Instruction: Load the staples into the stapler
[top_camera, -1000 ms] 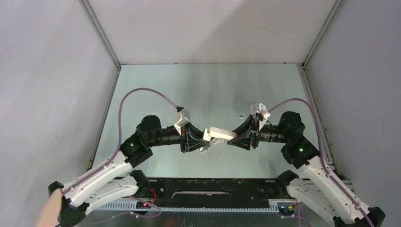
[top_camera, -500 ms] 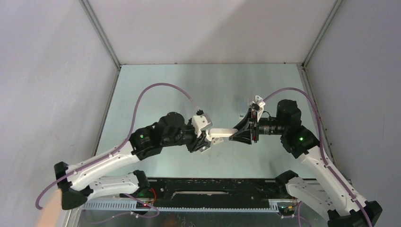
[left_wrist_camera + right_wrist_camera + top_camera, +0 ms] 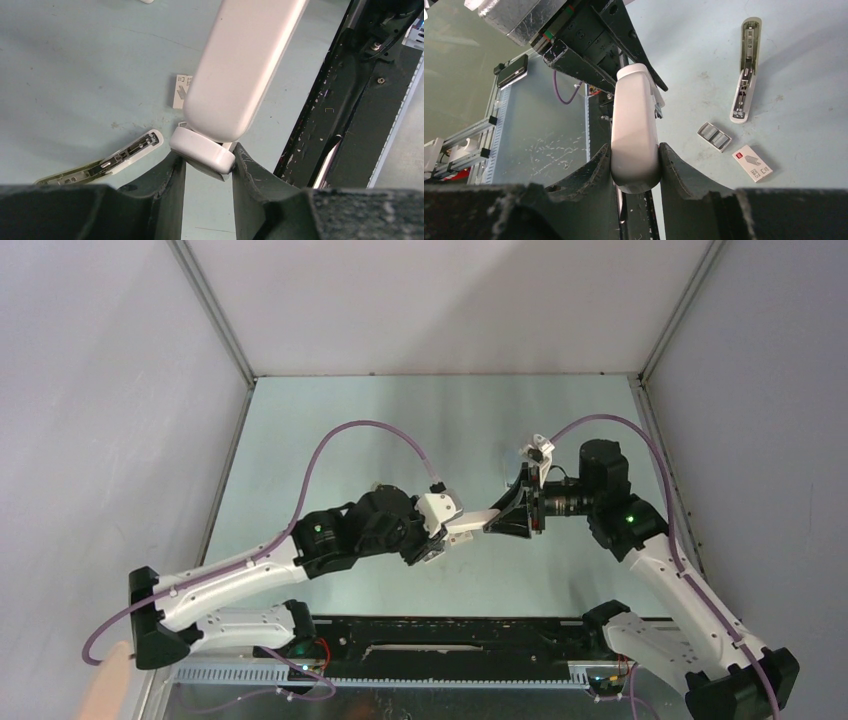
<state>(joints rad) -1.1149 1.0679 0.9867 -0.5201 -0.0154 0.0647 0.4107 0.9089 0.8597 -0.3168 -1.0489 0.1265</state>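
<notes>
Both grippers hold the white stapler body (image 3: 468,525) between them above the table. My left gripper (image 3: 207,165) is shut on its rounded hinge end (image 3: 202,152). My right gripper (image 3: 635,165) is shut on its other end (image 3: 634,135). The staples (image 3: 714,136), grey strips in a small white tray, lie on the table to the right in the right wrist view. They are mostly hidden in the top and left wrist views.
A long white stapler part with an open metal channel (image 3: 744,75) lies flat on the table; it also shows in the left wrist view (image 3: 107,162). A white box sleeve with a red mark (image 3: 752,163) lies beside the staples tray. The black front rail (image 3: 345,100) runs below.
The left arm has come lower and its wrist has turned. The right wrist has drawn slightly back. The stapler body stays held between both grippers, almost in place.
</notes>
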